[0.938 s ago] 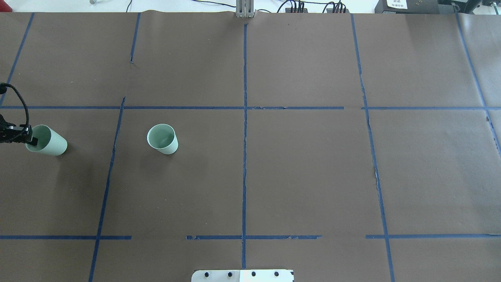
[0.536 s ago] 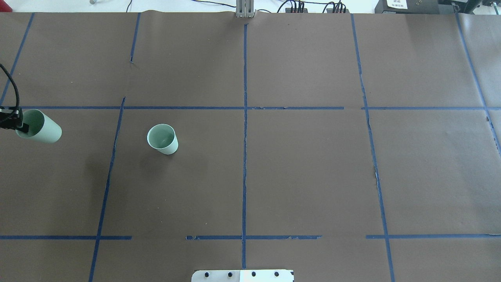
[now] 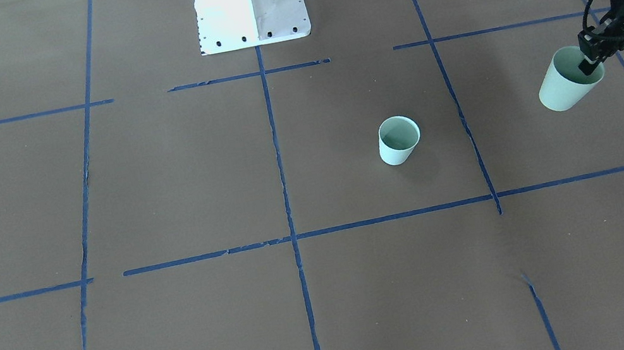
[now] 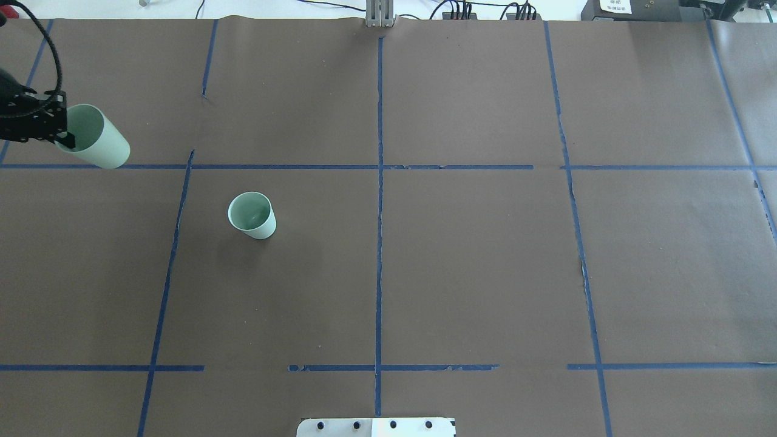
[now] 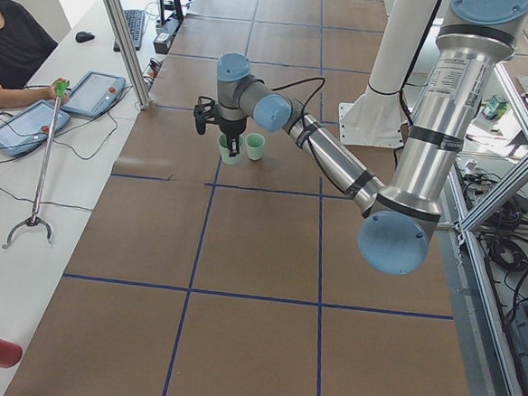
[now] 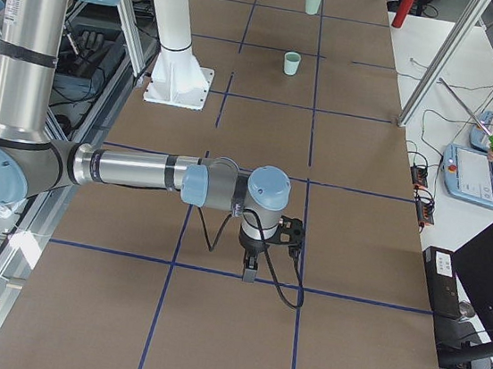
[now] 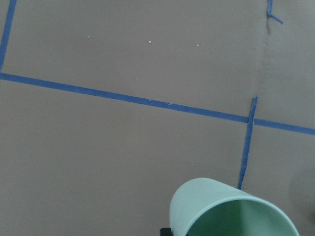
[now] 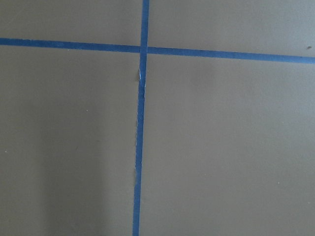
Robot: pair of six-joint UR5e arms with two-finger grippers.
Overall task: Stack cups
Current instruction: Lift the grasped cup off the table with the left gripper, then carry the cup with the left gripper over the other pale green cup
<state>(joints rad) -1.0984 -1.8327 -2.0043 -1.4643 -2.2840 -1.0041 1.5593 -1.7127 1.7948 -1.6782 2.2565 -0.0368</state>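
left fingers (image 4: 67, 139) pinch rim of cup 1 (image 4: 100, 147), upright, aloft far-left | cup 2 (image 4: 252, 215) upright on table (image 4: 485, 273), well apart | right fingers (image 6: 248, 272): cannot tell | risk: cup 1 slips, or clips cup 2's rim and topples it

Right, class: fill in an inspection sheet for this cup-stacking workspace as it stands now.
Surface: brown paper-covered table marked with a blue tape grid.
Job's things: standing cup upright, open end up, alone; held cup upright, gripped at its rim.
Clutter: nothing seen on the table.
Grippers: left gripper shut on the held cup, one of its fingers inside the rim; right gripper hangs over bare table, open or shut cannot be told.
Cables: black cable loops at the left wrist; more cables lie beyond the far edge.
Surroundings: operator at a side bench with tablets.
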